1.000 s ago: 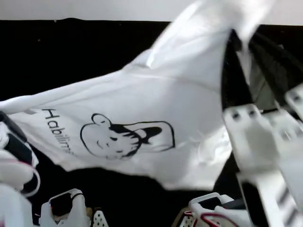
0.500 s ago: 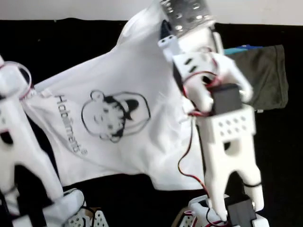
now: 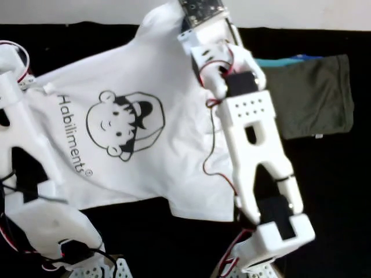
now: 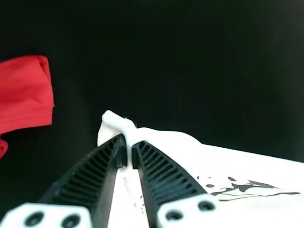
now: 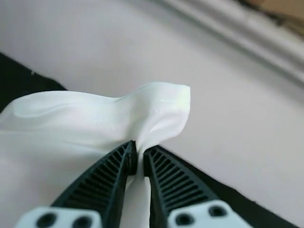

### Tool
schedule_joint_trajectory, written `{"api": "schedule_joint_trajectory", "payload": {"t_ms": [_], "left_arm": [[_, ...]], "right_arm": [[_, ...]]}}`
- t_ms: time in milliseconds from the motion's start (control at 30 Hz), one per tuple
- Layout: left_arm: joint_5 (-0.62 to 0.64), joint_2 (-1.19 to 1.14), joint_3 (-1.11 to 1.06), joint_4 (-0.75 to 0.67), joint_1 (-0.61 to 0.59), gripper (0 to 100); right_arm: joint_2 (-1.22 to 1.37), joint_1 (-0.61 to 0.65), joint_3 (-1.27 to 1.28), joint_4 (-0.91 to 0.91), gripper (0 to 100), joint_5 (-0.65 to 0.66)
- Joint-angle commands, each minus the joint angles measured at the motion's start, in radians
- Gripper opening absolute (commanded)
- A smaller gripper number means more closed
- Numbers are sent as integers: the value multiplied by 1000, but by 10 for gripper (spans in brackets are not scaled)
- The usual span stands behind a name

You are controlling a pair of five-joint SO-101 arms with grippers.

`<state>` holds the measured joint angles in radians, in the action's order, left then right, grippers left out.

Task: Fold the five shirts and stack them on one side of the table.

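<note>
The white shirt [image 3: 145,156] hangs spread from both end effectors over the black counter [image 3: 342,197], print side up, with a cartoon face [image 3: 123,123] drawn in black on the chest. In the high view it covers the middle and left of the counter, and one part of it reaches the far edge. The left end effector [image 4: 127,153] has its two ribbed fingers pressed together on a corner of the white shirt, and the cloth makes a small bunch just past the tips. The right end effector [image 5: 137,159] also pinches the white shirt, at an edge that stands up in a fold above the fingers, near the far edge of the counter. In the high view the right arm [image 3: 255,145] stretches along the shirt's right side, and the left arm [image 3: 26,150] stands at the left border. A folded dark green shirt [image 3: 316,95] lies flat on the right part of the counter. A red shirt [image 4: 23,92] lies on the counter near the left end effector, not touching it.
</note>
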<state>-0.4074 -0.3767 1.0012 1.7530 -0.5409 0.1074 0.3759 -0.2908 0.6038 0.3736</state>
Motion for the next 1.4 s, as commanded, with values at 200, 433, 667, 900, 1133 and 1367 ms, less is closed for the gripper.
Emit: {"api": "schedule_joint_trajectory", "payload": {"t_ms": [200, 433, 667, 900, 1133, 1367], "left_arm": [[-11, -228, 35, 12, 7, 8], [-18, -220, 1, 15, -18, 8], [-183, 47, -426, 15, -33, 8], [-290, 318, -851, 8, -31, 9], [-334, 421, -1161, -138, -31, 9], [-334, 430, -1348, -169, -31, 9]], "right_arm": [[147, -7, -61, 231, 6, 6], [97, -12, -108, 463, 6, 6], [-39, -12, -108, 812, 6, 6], [-64, -5, -42, 1029, 6, -60], [-266, -10, 358, 865, 6, -92], [-499, -13, 753, 722, 6, -92]]}}
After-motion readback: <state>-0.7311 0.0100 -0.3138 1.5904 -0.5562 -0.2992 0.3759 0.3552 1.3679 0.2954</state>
